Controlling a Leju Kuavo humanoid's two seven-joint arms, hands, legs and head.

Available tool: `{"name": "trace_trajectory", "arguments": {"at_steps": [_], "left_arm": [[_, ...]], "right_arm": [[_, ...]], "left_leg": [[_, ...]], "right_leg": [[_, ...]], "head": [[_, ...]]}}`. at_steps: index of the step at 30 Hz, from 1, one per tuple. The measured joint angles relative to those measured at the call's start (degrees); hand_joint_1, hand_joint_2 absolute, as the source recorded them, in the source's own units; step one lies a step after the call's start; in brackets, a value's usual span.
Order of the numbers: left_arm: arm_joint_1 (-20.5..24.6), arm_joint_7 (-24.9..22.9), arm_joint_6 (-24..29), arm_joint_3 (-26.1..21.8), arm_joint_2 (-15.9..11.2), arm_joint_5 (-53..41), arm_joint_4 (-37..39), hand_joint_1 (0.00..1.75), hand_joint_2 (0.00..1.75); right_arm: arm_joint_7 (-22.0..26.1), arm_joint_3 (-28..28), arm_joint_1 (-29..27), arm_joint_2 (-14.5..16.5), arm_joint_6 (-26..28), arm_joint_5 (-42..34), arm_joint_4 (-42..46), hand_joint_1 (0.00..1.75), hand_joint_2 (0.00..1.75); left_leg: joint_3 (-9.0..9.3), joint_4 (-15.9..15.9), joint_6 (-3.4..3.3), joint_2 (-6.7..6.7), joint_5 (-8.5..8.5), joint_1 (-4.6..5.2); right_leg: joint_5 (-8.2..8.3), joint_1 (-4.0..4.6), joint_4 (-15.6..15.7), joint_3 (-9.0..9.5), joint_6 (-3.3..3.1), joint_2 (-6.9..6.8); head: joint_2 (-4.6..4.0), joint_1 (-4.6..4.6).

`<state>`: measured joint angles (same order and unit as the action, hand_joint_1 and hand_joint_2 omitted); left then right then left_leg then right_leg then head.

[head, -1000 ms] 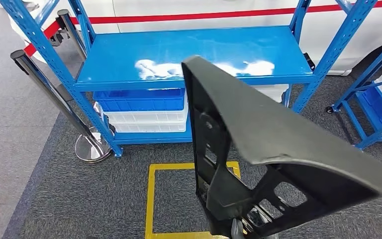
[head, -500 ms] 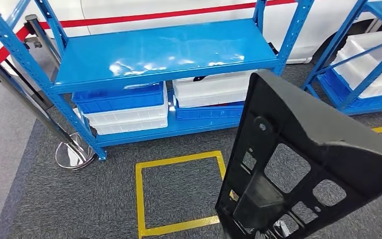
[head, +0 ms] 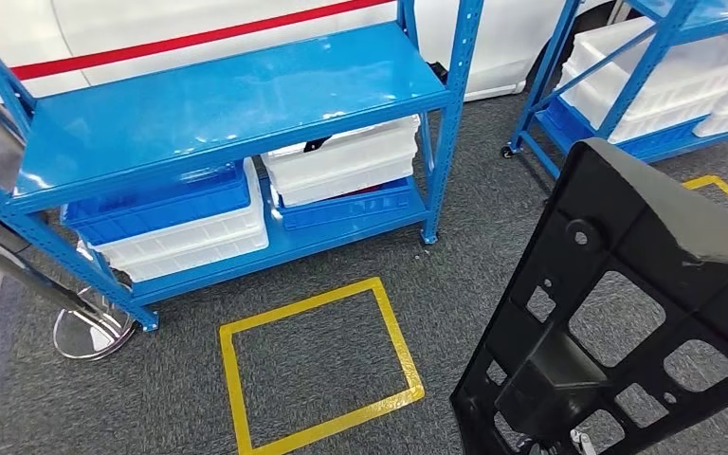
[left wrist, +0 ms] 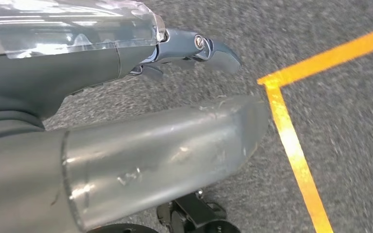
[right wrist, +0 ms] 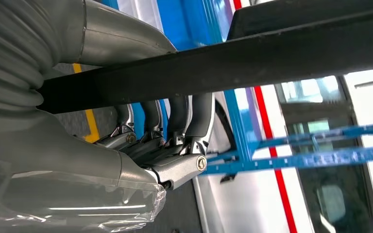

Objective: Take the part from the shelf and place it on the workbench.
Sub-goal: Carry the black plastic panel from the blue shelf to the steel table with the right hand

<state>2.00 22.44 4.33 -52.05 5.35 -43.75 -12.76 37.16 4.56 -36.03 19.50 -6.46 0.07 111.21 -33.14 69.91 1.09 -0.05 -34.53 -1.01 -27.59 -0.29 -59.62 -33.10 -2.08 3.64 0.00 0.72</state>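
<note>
Grey carpet [head: 152,398] runs under everything you see from the head view, with a yellow taped square [head: 318,365] marked on it. Behind the square stands a blue shelf [head: 227,104], its lower level stacked with white and blue bins [head: 341,161], and a second blue rack [head: 645,76] stands off to the side with more white bins. Close to the camera, the black part [head: 626,313] rises tilted, a flat plastic frame with cut-out windows, lifted off the shelf and above the carpet.

Your left wrist view looks down on the carpet and a corner of the yellow tape [left wrist: 291,141]. The left hand [left wrist: 184,53] holds nothing; its dark fingers [left wrist: 213,48] point toward the tape, but you cannot tell from here how far they are curled.

Your right wrist view shows the right hand [right wrist: 160,145] gripping the part [right wrist: 272,58]: the fingers [right wrist: 175,116] wrap one face of the black edge, the thumb [right wrist: 121,34] bears on the other.
</note>
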Motion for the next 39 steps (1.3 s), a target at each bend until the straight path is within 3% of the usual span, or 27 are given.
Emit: {"name": "trace_trajectory", "arguments": {"at_steps": [2,4,6,7,9,11,12,13,14,16,18,19,22,24,26,28,29,31,33,35,37,38,39], "left_arm": [[0.04,0.04,-0.01,-0.30,-0.02,-0.03,0.00,0.00,0.00],[0.03,0.10,-0.03,-0.72,-0.03,-0.03,-0.01,0.00,0.00],[0.10,0.14,-0.05,-0.97,-0.02,-0.04,-0.02,0.00,0.00],[0.21,0.14,-0.07,-1.04,0.03,-0.03,-0.02,0.00,0.00],[0.32,0.13,-0.14,-1.22,0.12,-0.03,-0.02,0.00,0.00],[0.11,0.13,-0.31,-1.45,0.16,-0.03,-0.02,0.00,0.00],[-0.02,0.13,-0.39,-1.60,0.17,-0.03,-0.02,0.00,0.00],[-0.08,0.14,-0.47,-1.75,0.18,-0.03,-0.02,0.00,0.00],[-0.05,0.13,-0.53,-1.91,0.20,-0.04,-0.02,0.00,0.00],[0.18,0.09,-0.67,-2.18,0.31,-0.04,-0.02,0.00,0.00],[0.26,-0.03,-0.77,-2.54,0.42,0.50,-0.02,0.00,0.00],[0.30,-0.08,-0.79,-2.88,0.43,0.98,-0.02,0.00,0.00],[0.59,-0.07,-0.79,-4.01,0.71,2.00,-0.02,0.00,0.00],[0.70,0.04,-0.78,-4.35,0.95,2.05,-0.02,0.00,0.00],[0.42,0.09,-0.77,-4.80,1.07,2.03,-0.02,0.00,0.00],[0.02,0.08,-0.76,-5.19,1.08,2.03,-0.02,0.00,0.00],[-0.07,0.08,-0.76,-5.27,1.09,2.03,-0.02,0.00,0.00],[-0.01,0.08,-0.78,-5.31,1.11,1.87,-0.02,0.00,0.00],[0.12,0.04,-0.86,-5.33,1.09,1.32,-0.02,0.00,0.00],[0.15,-0.13,-0.93,-5.39,1.08,1.06,-0.02,0.00,0.00],[0.21,-0.32,-0.86,-5.63,1.11,1.42,-0.02,0.00,0.00],[0.32,-0.36,-0.81,-5.82,1.15,1.60,-0.02,0.00,0.00],[0.40,-0.38,-0.78,-6.02,1.19,1.77,-0.02,0.00,0.00]], "right_arm": [[0.17,0.14,-0.01,0.14,0.40,-0.07,0.01,1.75,1.75],[0.28,0.19,-0.02,0.22,0.82,-0.04,0.02,1.75,1.75],[0.32,0.23,-0.12,0.26,1.13,0.03,0.02,1.75,1.75],[0.33,0.26,-0.23,0.28,1.22,0.07,0.04,1.75,1.75],[0.34,0.31,-0.25,0.31,1.24,0.13,0.10,1.75,1.75],[0.33,0.31,-0.09,0.31,1.10,0.14,0.13,1.75,1.75],[0.32,0.31,-0.03,0.31,1.01,0.15,0.13,1.75,1.75],[0.32,0.31,-0.01,0.31,0.94,0.17,0.09,1.75,1.75],[0.32,0.31,-0.01,0.31,0.88,0.25,0.04,1.75,1.75],[0.36,0.29,0.04,0.31,0.81,0.81,-0.04,1.75,1.75],[0.32,0.12,0.53,0.33,0.51,2.30,-0.11,1.75,1.75],[0.27,-0.09,0.89,0.36,0.26,3.16,-0.19,1.75,1.75],[0.01,-0.86,1.81,0.50,-0.10,5.12,-0.69,1.75,1.75],[-0.16,-1.22,2.27,0.59,0.11,5.65,-1.05,1.75,1.75],[-0.24,-1.61,2.92,0.72,0.22,5.75,-1.40,1.75,1.75],[-0.27,-1.90,3.36,0.80,0.22,5.78,-1.74,1.75,1.75],[-0.29,-1.96,3.41,0.81,0.22,5.80,-1.91,1.75,1.75],[-0.27,-2.02,3.43,0.81,0.49,5.84,-2.22,1.75,1.75],[-0.03,-2.10,3.35,0.83,1.26,5.85,-2.34,1.75,1.75],[0.18,-2.23,3.16,0.85,1.62,6.21,-2.24,1.75,1.75],[-0.03,-2.52,3.21,0.85,1.35,7.18,-2.18,1.75,1.75],[-0.24,-2.73,3.40,0.85,1.28,7.79,-2.28,1.75,1.75],[-0.43,-2.94,3.69,0.85,1.34,8.35,-2.44,1.75,1.75]], "left_leg": [[3.05,-7.39,-1.00,-2.55,3.82,0.26],[4.53,-11.29,-1.58,-4.54,4.80,0.49],[4.75,-12.19,-1.72,-3.83,4.88,0.52],[4.86,-12.63,-1.80,-3.08,5.21,0.39],[5.00,-13.61,-2.07,-1.51,5.90,0.11],[4.84,-13.79,-2.24,0.27,6.05,0.19],[4.70,-13.77,-2.25,1.27,6.04,0.23],[4.59,-13.74,-2.24,2.23,6.01,0.26],[4.55,-13.70,-2.18,3.11,5.97,0.27],[4.72,-13.51,-1.92,4.55,5.76,0.28],[4.81,-13.05,-1.31,5.78,5.30,0.56],[4.88,-12.86,-1.01,6.35,5.11,0.73],[5.25,-12.68,-0.26,7.52,4.74,0.77],[4.48,-10.43,0.28,5.16,2.76,0.50],[1.63,-3.81,0.59,1.80,-1.17,0.34],[-1.39,2.81,0.68,0.68,-3.47,0.31],[-1.82,3.49,0.65,0.53,-2.86,0.30],[-0.07,-1.09,0.47,0.03,1.04,0.25],[2.75,-8.19,0.18,-2.77,4.42,0.01],[3.83,-11.43,-0.14,-4.74,5.02,-0.07],[3.91,-11.98,-0.73,-3.59,5.12,-0.02],[3.97,-12.25,-1.17,-2.83,5.36,-0.05],[4.01,-12.51,-1.64,-2.00,5.60,-0.10]], "right_leg": [[0.12,0.11,-0.08,0.05,0.17,1.46],[0.47,-0.08,-0.17,-0.41,0.75,2.84],[1.04,-0.26,-0.01,-0.99,1.68,4.15],[1.00,-0.26,-0.14,-1.23,2.03,3.76],[-0.89,0.00,-2.74,-2.55,2.52,0.86],[-4.86,-0.03,-9.62,-5.71,2.92,-2.27],[-6.40,-0.16,-13.14,-7.28,3.16,-2.86],[-6.88,-0.30,-15.11,-8.03,3.36,-3.14],[-6.28,-0.45,-14.95,-7.66,3.52,-3.38],[-3.09,-0.61,-8.78,-3.75,3.58,-4.77],[-1.12,-0.29,-1.77,0.27,2.93,-7.01],[-0.83,-0.12,0.12,1.23,2.46,-7.69],[-0.72,-0.03,0.76,0.95,1.22,-6.26],[-0.35,-0.26,1.07,0.83,0.51,-5.17],[-0.09,-0.36,1.14,0.63,0.06,-3.92],[0.01,-0.32,1.05,0.48,-0.09,-2.36],[0.02,-0.31,0.97,0.47,-0.10,-1.52],[0.02,-0.32,0.78,0.59,-0.06,0.16],[0.04,-0.28,0.51,0.47,0.26,1.72],[0.34,-0.32,0.36,-0.13,1.02,3.17],[0.80,-0.44,0.47,-0.72,1.92,4.45],[0.55,-0.39,0.11,-1.03,2.22,3.81],[-0.35,-0.28,-1.18,-1.71,2.45,2.35]], "head": [[0.00,-0.09],[0.00,-0.06],[0.00,0.05],[0.00,0.05],[0.00,-0.17],[0.00,-0.41],[0.00,-0.46],[0.00,-0.46],[0.00,-0.46],[0.00,-0.48],[0.00,-0.51],[0.00,-0.47],[0.00,-0.38],[0.00,-0.30],[0.00,-0.13],[0.00,-0.07],[0.00,-0.07],[0.00,-0.08],[-0.01,-0.08],[-0.01,-0.06],[0.00,-0.06],[0.00,-0.12],[0.00,-0.29]]}}
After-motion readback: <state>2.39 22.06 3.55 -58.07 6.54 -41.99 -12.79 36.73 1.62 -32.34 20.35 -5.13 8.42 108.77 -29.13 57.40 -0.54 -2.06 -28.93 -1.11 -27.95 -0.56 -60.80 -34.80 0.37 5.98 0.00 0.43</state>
